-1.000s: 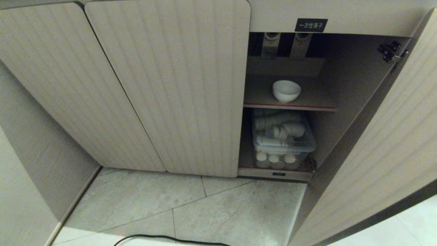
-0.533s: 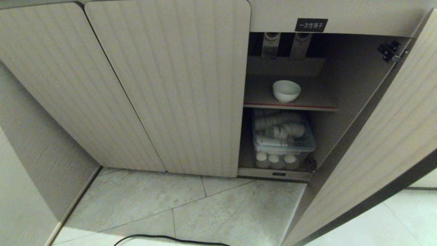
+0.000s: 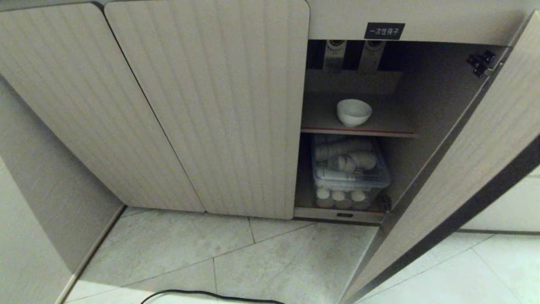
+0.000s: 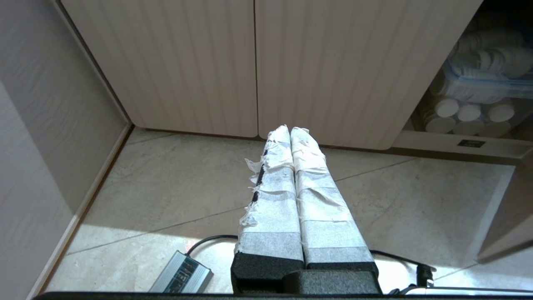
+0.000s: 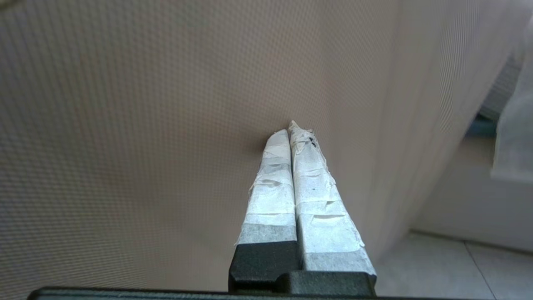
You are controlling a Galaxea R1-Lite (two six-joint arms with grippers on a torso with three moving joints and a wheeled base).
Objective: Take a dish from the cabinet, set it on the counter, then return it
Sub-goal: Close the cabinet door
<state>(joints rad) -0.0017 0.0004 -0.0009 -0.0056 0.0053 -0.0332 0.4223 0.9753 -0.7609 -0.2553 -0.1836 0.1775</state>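
The cabinet (image 3: 206, 105) filled the upper part of the head view, its two left-hand ribbed doors closed and its right-hand door (image 3: 472, 160) swung wide open across the right edge of the frame; a small black label (image 3: 384, 31) with white characters sat above the open bay at upper right. The dish (image 3: 354, 112), a small white bowl, stood upright on the upper grey shelf (image 3: 392, 124) with the red front edge, right of centre in the frame, nothing touching it; below it, on the lower level, a clear plastic box (image 3: 350, 175) held white paper cups. A black cable (image 3: 211, 293) ran along the tiled floor at the bottom edge.

Neither arm appeared in the head view. In the left wrist view the left gripper (image 4: 290, 132) hung over the floor tiles before the closed doors, its taped fingers pressed together on nothing; in the right wrist view the right gripper (image 5: 290, 130) had its taped fingers together too, empty, tips close against the ribbed face of the open door.
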